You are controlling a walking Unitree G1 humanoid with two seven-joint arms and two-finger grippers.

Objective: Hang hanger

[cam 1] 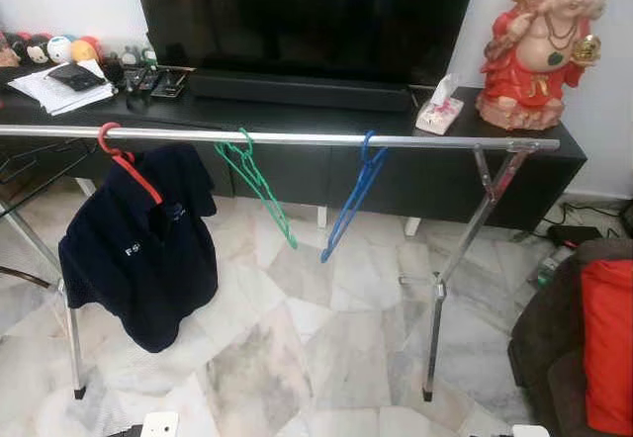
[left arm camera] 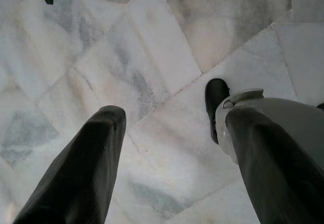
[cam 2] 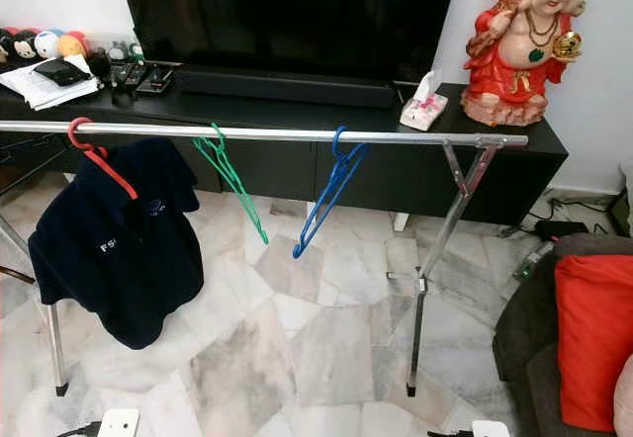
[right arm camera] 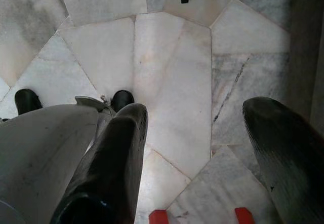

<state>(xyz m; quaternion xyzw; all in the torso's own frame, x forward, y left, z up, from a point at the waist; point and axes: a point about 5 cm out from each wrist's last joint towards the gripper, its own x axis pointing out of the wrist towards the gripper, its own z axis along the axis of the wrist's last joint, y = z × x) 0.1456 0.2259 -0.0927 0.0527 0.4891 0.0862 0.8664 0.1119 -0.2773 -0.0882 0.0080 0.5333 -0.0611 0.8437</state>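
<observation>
Facing the steel rail, we saw four hangers hooked over it: a black hanger at the left end, a red hanger carrying a navy shirt, a green hanger beside it, and a blue hanger further along. Our left gripper and right gripper hung low beneath the rail with fingers spread, holding nothing. Any further hanger, we judged, should go on the bare stretch beyond the blue one, hook squarely over.
</observation>
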